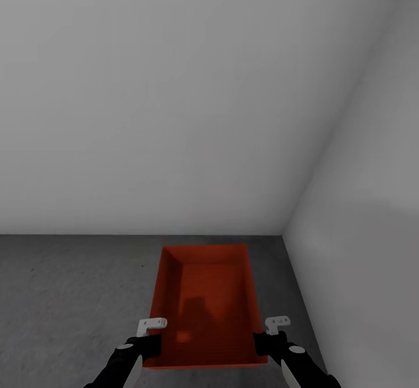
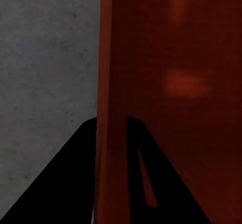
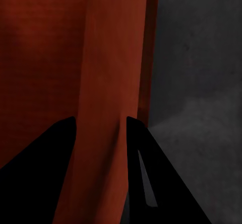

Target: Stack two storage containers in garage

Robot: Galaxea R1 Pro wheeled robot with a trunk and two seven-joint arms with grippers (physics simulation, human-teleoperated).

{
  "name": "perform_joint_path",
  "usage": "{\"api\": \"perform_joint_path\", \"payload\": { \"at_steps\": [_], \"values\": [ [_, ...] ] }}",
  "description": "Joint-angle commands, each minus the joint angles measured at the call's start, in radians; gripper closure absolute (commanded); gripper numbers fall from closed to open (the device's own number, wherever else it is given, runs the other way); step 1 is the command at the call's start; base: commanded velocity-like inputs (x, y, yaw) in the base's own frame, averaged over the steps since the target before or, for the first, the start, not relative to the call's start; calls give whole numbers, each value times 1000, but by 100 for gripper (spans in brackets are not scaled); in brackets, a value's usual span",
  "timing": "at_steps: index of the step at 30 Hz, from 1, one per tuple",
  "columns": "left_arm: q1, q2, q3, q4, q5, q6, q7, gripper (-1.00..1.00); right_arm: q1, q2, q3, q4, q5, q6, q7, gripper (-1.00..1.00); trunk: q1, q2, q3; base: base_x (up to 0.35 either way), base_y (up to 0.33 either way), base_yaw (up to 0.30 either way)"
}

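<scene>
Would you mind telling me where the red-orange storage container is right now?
In the head view, the storage container sits low at centre, over the concrete floor near the wall corner, gripped by the left gripper and right gripper.

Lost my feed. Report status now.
Left gripper and right gripper each clamp a side wall of the red bin. Bin over grey floor, near wall corner.

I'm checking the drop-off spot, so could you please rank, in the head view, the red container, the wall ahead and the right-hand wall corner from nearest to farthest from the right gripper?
1. The storage container: its right wall sits between the right gripper's fingers.
2. The right-hand wall: beside the gripper, past a strip of concrete floor.
3. The corner and the wall ahead: beyond the container's far rim.
</scene>
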Motion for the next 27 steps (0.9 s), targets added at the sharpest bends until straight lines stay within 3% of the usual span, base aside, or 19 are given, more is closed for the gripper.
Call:
{"api": "perform_joint_path", "payload": {
  "at_steps": [1, 19, 27],
  "values": [
    [1, 0, -3, 0, -15, 8, 33, 100, -1, 0, 2, -28, -12, 6, 36, 100, 4, -8, -4, 0, 0, 0],
    [1, 0, -3, 0, -15, 8, 33, 100, -1, 0, 2, -28, -12, 6, 36, 100, 73, -134, -60, 0, 0, 0],
    [1, 0, -3, 0, -15, 8, 33, 100, -1, 0, 2, -28, -12, 6, 36, 100, 73, -134, -60, 0, 0, 0]
  ]
}}
